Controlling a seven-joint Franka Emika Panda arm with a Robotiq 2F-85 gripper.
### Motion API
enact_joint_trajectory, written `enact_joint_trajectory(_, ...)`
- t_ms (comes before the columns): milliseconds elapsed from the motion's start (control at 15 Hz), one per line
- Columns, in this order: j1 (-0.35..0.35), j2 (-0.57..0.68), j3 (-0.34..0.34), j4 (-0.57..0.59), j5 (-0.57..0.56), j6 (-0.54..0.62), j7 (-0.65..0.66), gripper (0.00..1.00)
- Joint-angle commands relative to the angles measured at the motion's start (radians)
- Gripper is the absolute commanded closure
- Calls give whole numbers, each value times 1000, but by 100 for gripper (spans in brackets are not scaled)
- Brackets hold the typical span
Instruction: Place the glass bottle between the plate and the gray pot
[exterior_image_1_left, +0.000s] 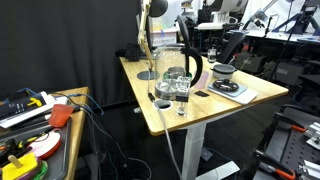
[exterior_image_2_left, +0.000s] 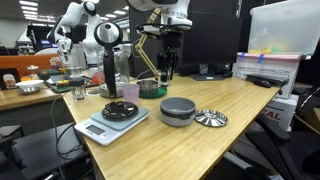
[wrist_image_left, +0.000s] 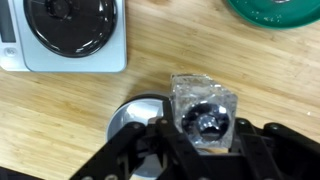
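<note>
Jaws pinching the glass bottle (wrist_image_left: 205, 100) by its sides, arm hanging straight down with the wrist vertical over the surface (wrist_image_left: 150, 85), and it's stiff, slick, breakable glass, best gripped firmly round the body, with the gray pot (wrist_image_left: 135, 115) just beside the jaws and the plate (wrist_image_left: 70, 30) farther off.

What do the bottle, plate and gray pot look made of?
Bottle: clear glass, glossy; see-through walls, glinting edges.
Plate: dark and glossy with ring-shaped reflections; glazed ceramic or glass, unclear which.
Gray pot: matte gray with a darker rim, no sharp highlights; ceramic or coated metal, cannot tell.
</note>
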Motion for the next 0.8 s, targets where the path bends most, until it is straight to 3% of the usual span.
enact_joint_trajectory(0,4,85,10,106,-7,-26,13,82)
enact_joint_trajectory(733,13,257,45,245,32,-107,23,82)
